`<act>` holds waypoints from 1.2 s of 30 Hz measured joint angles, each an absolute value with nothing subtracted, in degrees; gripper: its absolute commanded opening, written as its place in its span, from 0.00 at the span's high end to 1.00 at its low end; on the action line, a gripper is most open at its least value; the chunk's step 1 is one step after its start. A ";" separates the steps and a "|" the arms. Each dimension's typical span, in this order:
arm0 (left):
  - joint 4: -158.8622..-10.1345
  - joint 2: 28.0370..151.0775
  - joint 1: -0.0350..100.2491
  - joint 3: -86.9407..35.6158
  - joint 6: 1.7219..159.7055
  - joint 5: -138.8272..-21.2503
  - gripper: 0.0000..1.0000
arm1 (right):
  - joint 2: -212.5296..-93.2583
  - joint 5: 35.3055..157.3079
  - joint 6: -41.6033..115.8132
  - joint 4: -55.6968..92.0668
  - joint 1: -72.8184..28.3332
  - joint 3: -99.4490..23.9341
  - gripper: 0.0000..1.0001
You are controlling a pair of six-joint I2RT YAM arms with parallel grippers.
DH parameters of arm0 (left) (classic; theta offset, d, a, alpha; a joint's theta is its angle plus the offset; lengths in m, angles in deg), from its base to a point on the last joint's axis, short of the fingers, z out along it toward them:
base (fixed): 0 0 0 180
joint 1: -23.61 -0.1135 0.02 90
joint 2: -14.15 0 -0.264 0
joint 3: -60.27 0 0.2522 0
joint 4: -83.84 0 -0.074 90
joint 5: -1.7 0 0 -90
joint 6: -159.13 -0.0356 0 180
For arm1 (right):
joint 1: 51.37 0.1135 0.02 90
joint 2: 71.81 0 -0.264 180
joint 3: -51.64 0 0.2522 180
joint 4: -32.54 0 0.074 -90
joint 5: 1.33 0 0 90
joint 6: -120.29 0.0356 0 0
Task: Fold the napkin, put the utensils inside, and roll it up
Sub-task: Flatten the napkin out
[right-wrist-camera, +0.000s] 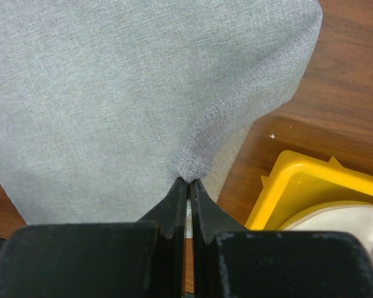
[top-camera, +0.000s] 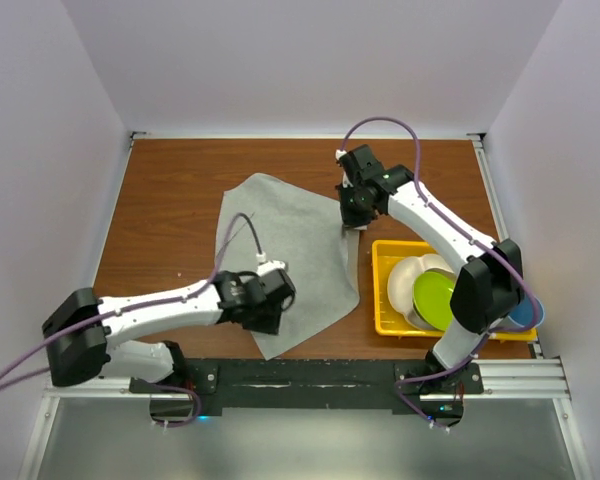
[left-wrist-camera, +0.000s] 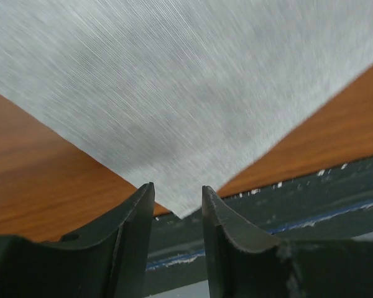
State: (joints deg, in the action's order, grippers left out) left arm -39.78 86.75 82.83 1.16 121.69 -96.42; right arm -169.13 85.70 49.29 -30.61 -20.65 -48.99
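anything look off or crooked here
The napkin lies skewed, its near corner at the table edge between the fingers of the open left gripper. Its right edge is puckered where the right gripper pinches it. No spoon shows.

Yellow tray (top-camera: 380, 300) near right on my wood table (top-camera: 170, 200): white plate (top-camera: 405, 283), green plate (top-camera: 435, 297), blue bowl (top-camera: 528, 312).

The top camera is looking down over the whole brown wooden table (top-camera: 160, 200); both wrist cameras are pointing close at the light grey cloth napkin (top-camera: 295, 225), shared by all views.
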 measured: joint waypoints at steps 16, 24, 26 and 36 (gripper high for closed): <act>-39.37 100.19 98.30 -0.34 129.67 -101.49 0.47 | -163.10 87.91 48.40 -29.82 -22.31 -45.58 1.00; -40.68 100.34 98.26 0.64 129.36 -102.04 0.97 | -162.90 88.20 48.36 -29.80 -22.31 -45.02 1.00; -39.96 100.39 97.80 0.55 129.56 -102.87 1.00 | -162.90 88.26 48.33 -29.84 -22.31 -45.02 1.00; -21.86 93.83 80.73 -20.85 124.97 -117.62 1.00 | -165.83 88.46 47.72 -33.56 -22.66 -60.27 1.00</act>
State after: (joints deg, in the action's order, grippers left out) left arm -21.86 93.83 80.73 -20.85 124.97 -117.62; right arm -165.83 88.46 47.72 -33.56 -22.66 -60.27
